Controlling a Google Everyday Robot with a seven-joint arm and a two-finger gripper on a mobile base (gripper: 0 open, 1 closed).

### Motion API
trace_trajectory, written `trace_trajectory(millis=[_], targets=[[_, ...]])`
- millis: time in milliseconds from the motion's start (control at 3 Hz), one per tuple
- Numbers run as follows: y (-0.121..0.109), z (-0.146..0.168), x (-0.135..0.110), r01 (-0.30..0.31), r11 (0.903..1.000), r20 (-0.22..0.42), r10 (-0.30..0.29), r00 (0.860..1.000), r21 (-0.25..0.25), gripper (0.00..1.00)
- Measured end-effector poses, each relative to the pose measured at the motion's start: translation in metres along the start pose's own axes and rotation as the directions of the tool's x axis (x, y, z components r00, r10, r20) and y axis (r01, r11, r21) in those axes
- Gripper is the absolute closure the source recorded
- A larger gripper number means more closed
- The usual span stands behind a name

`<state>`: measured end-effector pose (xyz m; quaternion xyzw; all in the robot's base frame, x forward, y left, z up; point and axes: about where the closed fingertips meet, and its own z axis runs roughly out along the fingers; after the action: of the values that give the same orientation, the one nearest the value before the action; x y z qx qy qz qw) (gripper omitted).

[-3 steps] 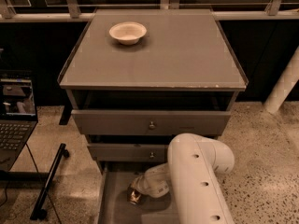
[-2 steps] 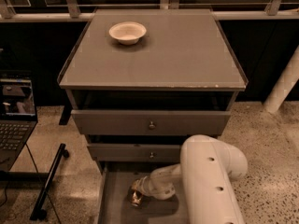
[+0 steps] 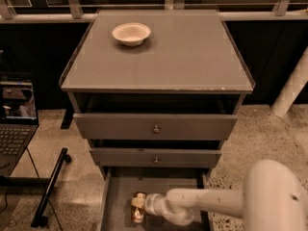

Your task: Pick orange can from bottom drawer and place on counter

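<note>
Working at the pick stage: reaching low into the open bottom drawer (image 3: 115, 196) at 6 o'clock of the view and holding the gripper (image 3: 150, 205) right against the 3 o'clock side of the orange can (image 3: 138, 207). Meeting the can closely, by the look of it, but hiding whether gripping it or standing open, so not possible to tell from here. Showing the can low down by the drawer's flat grey floor, toward its 7 o'clock part and seemingly upright, with a mottled orange-brown label between pale shiny rims at top and bottom. Judging what is left as raising the can over the low drawer walls and past the two knobbed upper drawers (image 3: 120, 126), both standing slightly pulled out, then carrying it toward 12 o'clock and setting it down on the counter (image 3: 183, 52). Sharing that grey top only with a white bowl (image 3: 131, 33) near its 11 o'clock corner, well apart from the can.
</note>
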<state>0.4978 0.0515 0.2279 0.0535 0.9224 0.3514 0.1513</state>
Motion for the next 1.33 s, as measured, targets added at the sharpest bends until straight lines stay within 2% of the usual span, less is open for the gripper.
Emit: trace_trajectory(millis=[333,667,1000,1333], targets=[[0.018,-0.054,0.012,0.035,0.9973,0.072,-0.03,0.997,-0.065,1.0],[-0.006,-0.081,0.009,-0.018,0.9983,0.124,0.025,0.992,-0.055,1.0],[-0.005,-0.068,0.008,-0.037,0.9965,0.095,0.044,0.995,-0.075,1.0],[0.003,-0.095,0.0,-0.051,0.991,0.071,0.06,0.996,-0.123,1.0]])
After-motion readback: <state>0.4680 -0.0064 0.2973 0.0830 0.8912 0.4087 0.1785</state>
